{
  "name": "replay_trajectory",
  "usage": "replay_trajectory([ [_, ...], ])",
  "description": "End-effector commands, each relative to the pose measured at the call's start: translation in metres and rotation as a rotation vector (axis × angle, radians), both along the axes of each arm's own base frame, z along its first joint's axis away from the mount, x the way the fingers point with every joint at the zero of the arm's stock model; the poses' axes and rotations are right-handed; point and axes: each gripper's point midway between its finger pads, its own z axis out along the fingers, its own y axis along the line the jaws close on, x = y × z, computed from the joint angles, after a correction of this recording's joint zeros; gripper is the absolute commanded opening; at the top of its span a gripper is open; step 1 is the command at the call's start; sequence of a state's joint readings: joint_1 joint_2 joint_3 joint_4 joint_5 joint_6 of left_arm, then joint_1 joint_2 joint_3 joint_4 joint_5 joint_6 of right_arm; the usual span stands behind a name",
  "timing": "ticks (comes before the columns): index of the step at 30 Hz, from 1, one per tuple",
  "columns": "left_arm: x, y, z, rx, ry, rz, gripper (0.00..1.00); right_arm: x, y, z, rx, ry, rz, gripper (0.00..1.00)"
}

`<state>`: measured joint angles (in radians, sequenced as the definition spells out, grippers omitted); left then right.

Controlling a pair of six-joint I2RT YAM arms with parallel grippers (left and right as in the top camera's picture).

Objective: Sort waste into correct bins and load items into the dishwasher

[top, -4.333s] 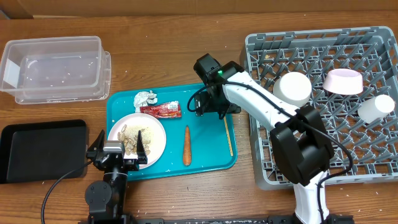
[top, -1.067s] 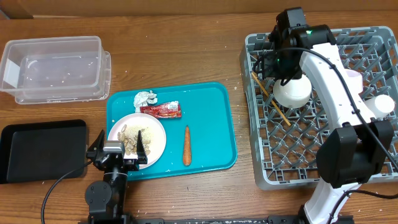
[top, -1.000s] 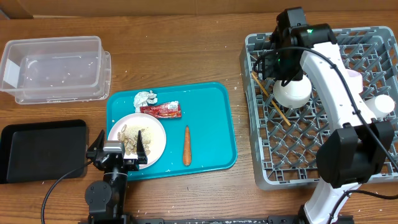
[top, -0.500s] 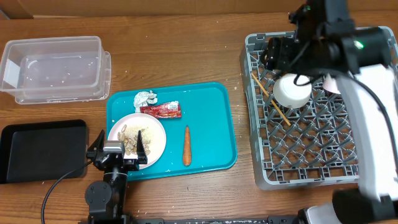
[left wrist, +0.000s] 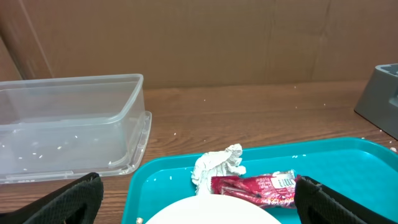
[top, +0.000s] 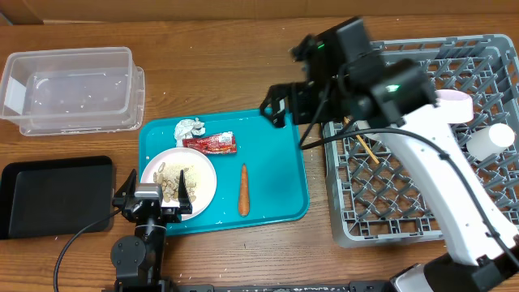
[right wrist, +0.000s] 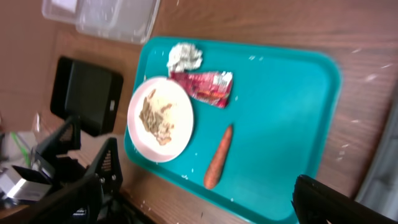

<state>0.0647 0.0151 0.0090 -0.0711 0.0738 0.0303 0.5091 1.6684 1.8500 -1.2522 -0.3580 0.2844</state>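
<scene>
Right jaws hang released and empty over the tray's (top: 276,162) far right corner. Left jaws gape at the plate's (top: 203,173) near edge. Chopsticks (top: 366,148) lie in the rack (top: 389,219). Carrot (top: 242,191), wrapper (top: 211,143) and tissue (top: 190,127) sit on the tray.

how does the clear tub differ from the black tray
The clear tub is see-through with tall walls, while the black tray is opaque and nearly flat. The clear tub holds a few pale specks, but the black tray looks bare. The clear tub also lies farther from the arm bases than the black tray. Both are rectangular and sit on the table, left of the teal tray.
</scene>
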Motion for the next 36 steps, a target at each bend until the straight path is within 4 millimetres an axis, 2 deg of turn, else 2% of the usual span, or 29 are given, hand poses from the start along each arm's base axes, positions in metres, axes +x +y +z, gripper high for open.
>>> replay_trajectory([
  [1, 0.000, -0.001, 0.000, 0.019, -0.005, -0.006, 1.00, 0.002, 0.002, -0.002, -0.001, 0.003, -0.024, 1.00],
  [4, 0.000, -0.001, 0.000, 0.019, -0.005, -0.005, 1.00, 0.015, -0.013, 0.004, 0.006, -0.010, -0.073, 1.00],
  [6, 0.000, -0.001, 0.000, 0.019, -0.005, -0.006, 1.00, 0.028, -0.035, 0.007, -0.009, -0.019, -0.139, 1.00],
  [12, 0.000, -0.001, 0.000, 0.019, -0.005, -0.006, 1.00, 0.070, -0.146, 0.010, -0.127, -0.055, -0.452, 1.00],
  [14, 0.000, -0.001, 0.000, 0.019, -0.005, -0.006, 1.00, 0.074, -0.175, 0.008, -0.131, -0.036, -0.526, 1.00],
  [19, 0.000, -0.001, 0.000, 0.019, -0.005, -0.006, 1.00, 0.081, -0.231, 0.008, -0.136, -0.028, -0.667, 1.00],
  [24, 0.000, -0.001, 0.000, 0.019, -0.007, -0.006, 1.00, 0.082, -0.259, 0.008, -0.137, -0.023, -0.735, 1.00],
  [27, 0.000, -0.008, 0.001, -0.017, -0.009, -0.045, 1.00, 0.081, -0.263, 0.008, -0.137, -0.022, -0.747, 1.00],
  [30, -0.005, -0.040, 0.006, -0.193, -0.008, -0.217, 1.00, 0.081, -0.263, 0.008, -0.137, -0.023, -0.747, 1.00],
  [34, -0.026, -0.091, 0.009, -0.498, 0.102, -0.514, 1.00, 0.081, -0.263, 0.008, -0.137, -0.022, -0.746, 1.00],
  [36, -0.038, -0.107, 0.009, -0.580, 0.160, -0.615, 1.00, 0.081, -0.263, 0.008, -0.137, -0.023, -0.747, 1.00],
])
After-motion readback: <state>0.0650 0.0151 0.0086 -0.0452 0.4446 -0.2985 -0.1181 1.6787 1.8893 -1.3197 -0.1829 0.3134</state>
